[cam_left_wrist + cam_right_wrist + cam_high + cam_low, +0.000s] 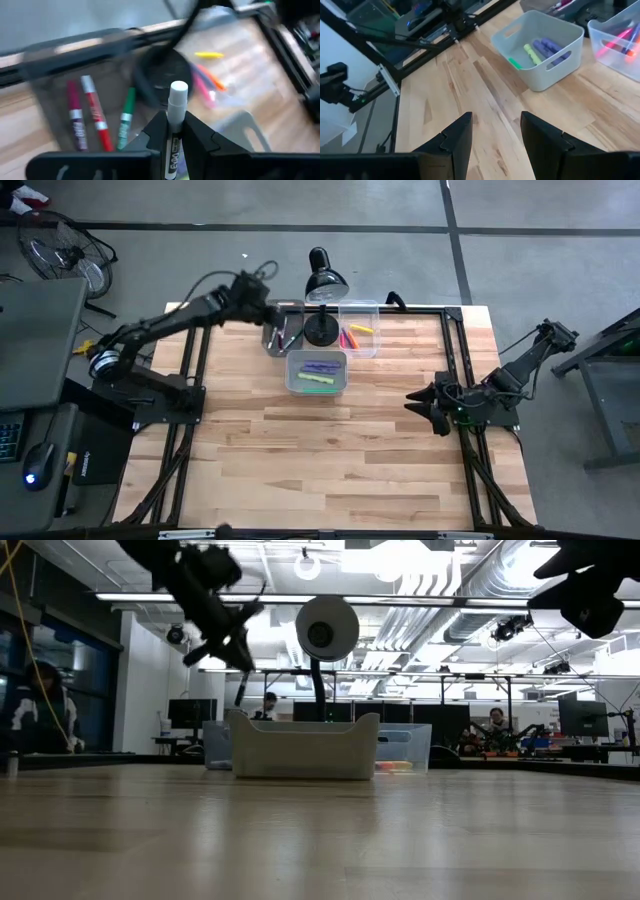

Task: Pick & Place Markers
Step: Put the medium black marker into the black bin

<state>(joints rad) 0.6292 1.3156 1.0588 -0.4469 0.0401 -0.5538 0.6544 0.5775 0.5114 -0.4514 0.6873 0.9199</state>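
We see the left gripper [172, 132] clamped on a white-capped marker [176, 107] over the 11 o'clock bin [283, 330]; the right gripper [492, 137], fingers apart, holds nothing at 3 o'clock.

We can make out only 1 piece of print: black lettering that runs lengthwise on the label of the white-capped marker [176, 131] clamped between the fingers of the left gripper [175, 134], and it seems to read "EXPO", though the letters are partly hidden. The red marker [95, 113] and the maroon marker [76, 118] in the bin carry label bands too blurred for us to read.
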